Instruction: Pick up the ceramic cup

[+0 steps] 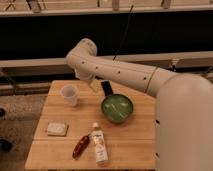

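The ceramic cup (pixel 69 94) is small, white and handleless. It stands upright on the left rear part of the wooden table (pixel 135 135). My white arm reaches in from the right, with its elbow high above the table's back edge. The gripper (pixel 90 85) hangs below the arm, just right of the cup and above the table, between the cup and the black handle (pixel 106 88) of the green bowl-shaped pan (pixel 117 108). It is mostly hidden by the arm and holds nothing that I can see.
A pale rectangular block (pixel 57 129) lies at the front left. A red object (pixel 80 146) and a clear bottle with a white cap (pixel 99 144) lie at the front middle. A dark wall with rails runs behind the table.
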